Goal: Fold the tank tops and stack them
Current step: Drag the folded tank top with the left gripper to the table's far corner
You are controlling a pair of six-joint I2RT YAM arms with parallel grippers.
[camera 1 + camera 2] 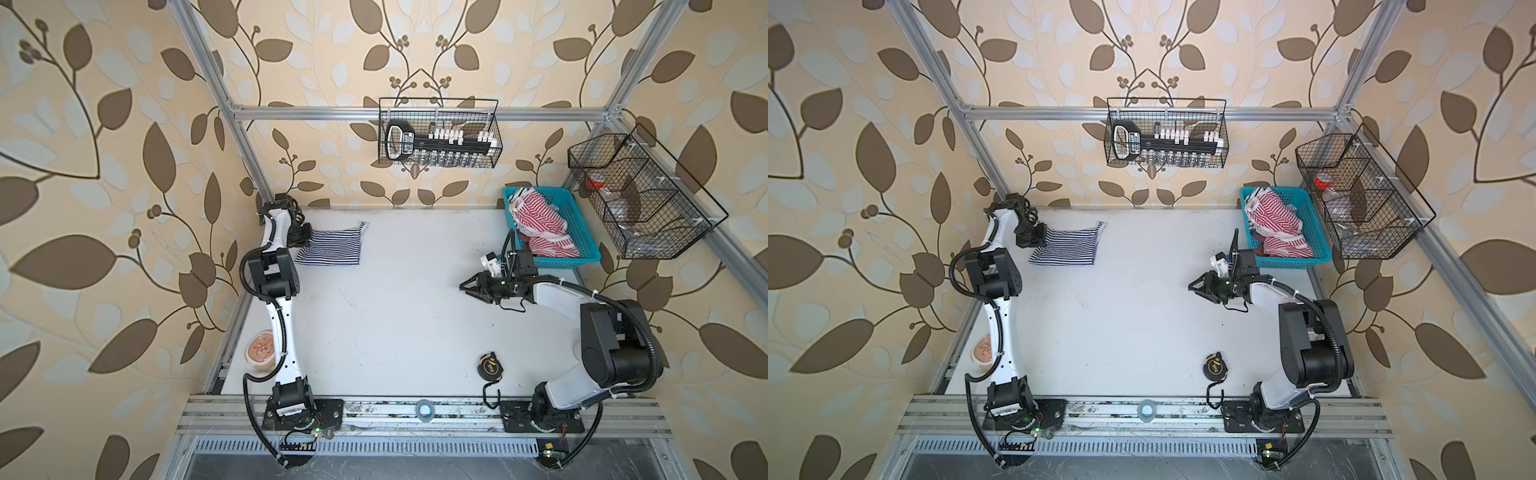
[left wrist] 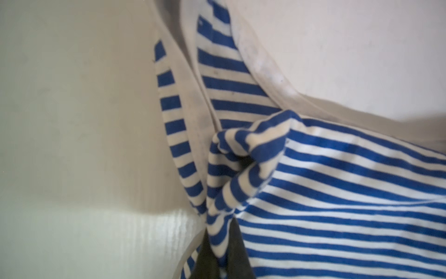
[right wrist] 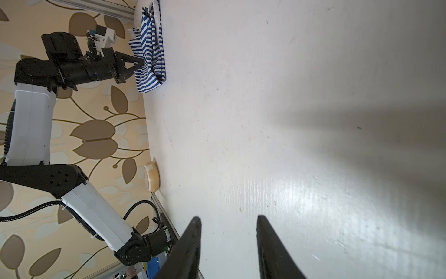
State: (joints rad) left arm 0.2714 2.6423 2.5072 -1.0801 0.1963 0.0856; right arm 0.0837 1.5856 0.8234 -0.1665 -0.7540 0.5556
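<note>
Both top views stare down on the whole table [image 1: 374, 324] (near-identical pair). Left wrist camera: tight on the navy-and-white tank top [image 2: 337, 193]; right wrist sees it across the table.

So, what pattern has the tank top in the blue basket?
The tank top has red-and-white stripes; a top view shows it best.

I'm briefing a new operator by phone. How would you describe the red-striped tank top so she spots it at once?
On the white table, look to the far corner on the right arm's side, where a turquoise plastic basket sits. The red-striped tank top lies crumpled inside it. Unlike the navy-striped top, pinched by the left gripper at the far left, its stripes are red.
</note>
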